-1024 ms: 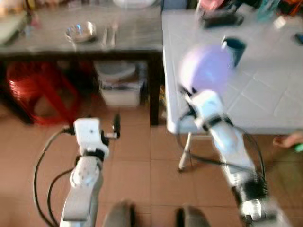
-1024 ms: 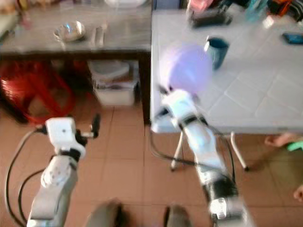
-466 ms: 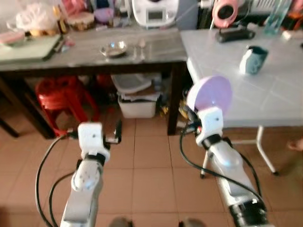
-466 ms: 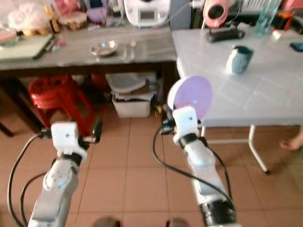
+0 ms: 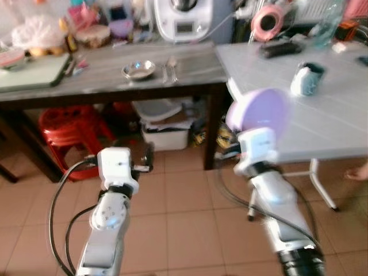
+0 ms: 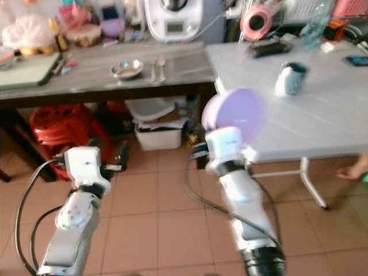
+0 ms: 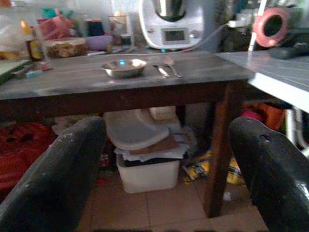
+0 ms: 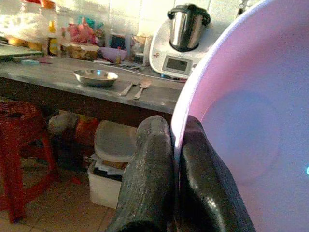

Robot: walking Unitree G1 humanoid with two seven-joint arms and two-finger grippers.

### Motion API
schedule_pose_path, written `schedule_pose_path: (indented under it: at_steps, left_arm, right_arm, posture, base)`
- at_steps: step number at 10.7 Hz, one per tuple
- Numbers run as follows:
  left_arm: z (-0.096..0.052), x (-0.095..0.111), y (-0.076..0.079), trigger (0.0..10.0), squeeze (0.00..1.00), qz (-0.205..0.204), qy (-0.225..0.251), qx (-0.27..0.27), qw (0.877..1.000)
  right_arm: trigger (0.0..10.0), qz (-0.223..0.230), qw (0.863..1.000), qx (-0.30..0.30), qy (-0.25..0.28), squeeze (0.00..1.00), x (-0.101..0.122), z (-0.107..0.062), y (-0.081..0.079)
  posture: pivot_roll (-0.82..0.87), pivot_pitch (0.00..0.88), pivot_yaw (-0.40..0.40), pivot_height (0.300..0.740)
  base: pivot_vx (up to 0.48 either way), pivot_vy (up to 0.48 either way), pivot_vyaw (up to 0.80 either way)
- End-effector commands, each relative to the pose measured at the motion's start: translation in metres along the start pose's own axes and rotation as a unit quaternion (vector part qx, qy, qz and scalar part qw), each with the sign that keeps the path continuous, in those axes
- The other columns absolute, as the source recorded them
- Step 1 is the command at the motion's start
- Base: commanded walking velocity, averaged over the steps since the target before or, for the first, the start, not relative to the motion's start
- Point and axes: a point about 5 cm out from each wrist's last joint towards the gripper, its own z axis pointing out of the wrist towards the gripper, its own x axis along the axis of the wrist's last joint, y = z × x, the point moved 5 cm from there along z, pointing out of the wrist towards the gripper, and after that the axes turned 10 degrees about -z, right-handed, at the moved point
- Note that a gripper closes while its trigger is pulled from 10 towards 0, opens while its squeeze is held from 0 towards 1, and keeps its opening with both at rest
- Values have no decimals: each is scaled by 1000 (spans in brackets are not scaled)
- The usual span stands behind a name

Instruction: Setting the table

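Right now my right gripper (image 8: 176, 193) is clamped on the rim of a lilac bowl (image 5: 257, 111), its two black fingers (image 8: 149, 179) pinching the edge from either side. I hold the bowl on edge, raised in front of me just before the near corner of the white tiled table (image 5: 322, 115). On that white table stand a teal mug (image 5: 305, 79), a dark flat object (image 5: 282, 49) farther back, and a pink roll (image 5: 265, 22) behind it.

My left gripper (image 7: 164, 159) holds nothing; its two fingers (image 7: 58, 179) stand wide apart, pointing toward the dark wooden table (image 5: 109, 77) ahead. The left arm (image 5: 112, 201) is raised low in front of me, over the terracotta floor tiles (image 5: 178, 218).

On the wooden table sit a small metal bowl (image 5: 138, 69) and, just beside it, a spoon and fork (image 5: 170, 64) lying side by side. Behind them stands a white kitchen appliance (image 5: 184, 20) with a small display. Toward the left end of that table are a green board (image 5: 26, 69), some jars and a plastic bag (image 5: 37, 31). Under the table I see a red plastic stool (image 5: 66, 129) and a white storage box (image 5: 167, 135) with a loose lid resting on it.

At the right edge, near the floor, part of a person's foot (image 5: 357, 171) shows beside the white table's leg (image 5: 322, 184).
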Motion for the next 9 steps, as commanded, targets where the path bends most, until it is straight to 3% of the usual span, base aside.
schedule_pose_path:
  at_steps: [1,3,4,6,7,8,9]
  left_arm:
    - [-1,1,-12,10000,0,10,1,16,1000]
    - [1,2,-13,10000,0,12,6,28,1000]
    - [2,4,-16,10000,1000,16,11,37,999]
    - [2,4,-24,10000,1000,33,9,56,998]
    - [2,4,-31,10000,0,32,9,74,997]
    - [3,5,-34,4275,0,19,12,76,997]
    - [3,7,-34,0,0,25,16,78,996]
  right_arm:
    - [10000,7,1000,12,21,0,14,8,-8]
    - [10000,10,999,21,23,0,17,12,-12]
    - [10000,14,999,30,28,0,21,12,-17]
    - [10000,14,999,35,31,0,23,12,-18]
    - [10000,13,999,35,30,0,23,12,-17]
    - [10000,14,999,33,30,0,23,12,-15]
    - [10000,15,999,33,31,0,24,12,-15]
  posture:
    - [4,6,48,740]
    - [7,7,45,740]
    - [11,9,42,740]
    - [5,13,43,740]
    - [2,13,44,740]
    - [1,13,44,740]
    - [1,15,47,740]
  base:
    - [480,0,0]
    - [480,0,0]
    - [480,0,0]
    - [480,0,0]
    - [480,0,0]
    - [480,0,0]
    - [480,0,0]
